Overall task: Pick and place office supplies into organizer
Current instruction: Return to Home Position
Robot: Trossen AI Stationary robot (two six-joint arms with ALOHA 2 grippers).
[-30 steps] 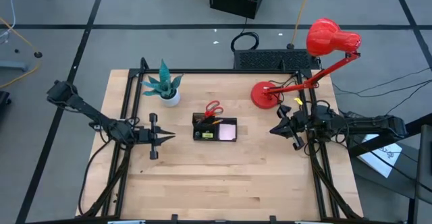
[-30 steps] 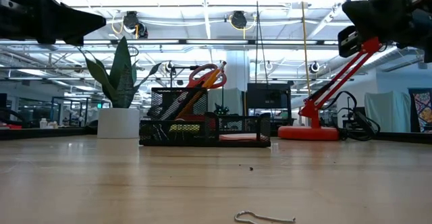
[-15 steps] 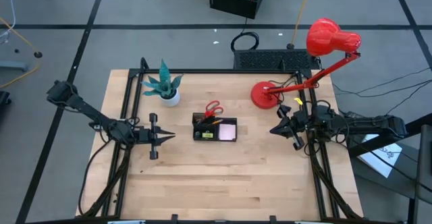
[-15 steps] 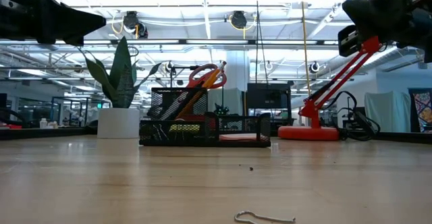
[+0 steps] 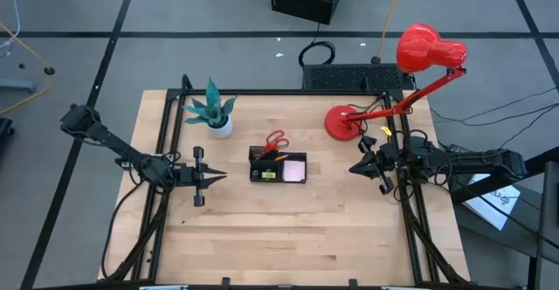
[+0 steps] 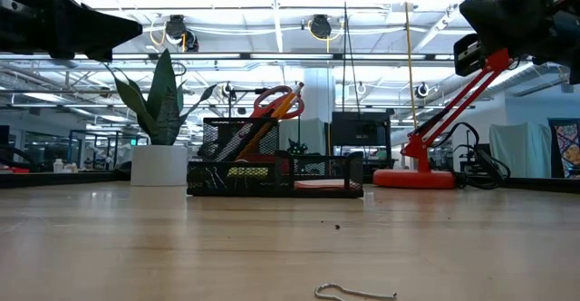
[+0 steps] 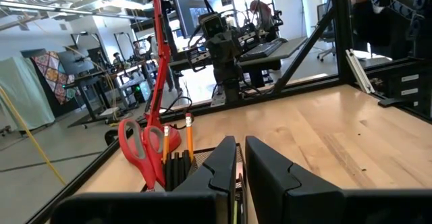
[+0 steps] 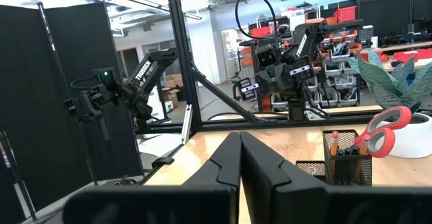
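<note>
Between the left gripper [image 5: 212,176] and the right gripper [image 5: 354,169]: 1 organizer [image 5: 252,171] holding 1 pair of scissors [image 5: 276,139], 2 pencils [image 7: 189,135], 1 sticky-note pad [image 5: 294,169]. Beyond both: 1 plant [image 5: 212,108], 1 lamp [image 5: 424,50], 1 keyboard [image 5: 354,78].

The organizer [image 5: 278,166] sits mid-surface [image 5: 288,229], with the scissors [image 5: 276,139] standing in its left part. The potted plant [image 5: 214,113] is at its ten o'clock and the desk lamp [image 5: 345,122] at two. The left gripper [image 5: 222,176] is at nine and the right gripper [image 5: 353,169] at three, both well apart.

The right claw [image 8: 239,137] hangs with its dark fingers pressed together over the pale wooden bench [image 8: 197,154], a black mesh organizer [image 8: 347,166] ahead holding red-handled scissors [image 8: 385,128] and orange pencils [image 8: 333,143].
</note>
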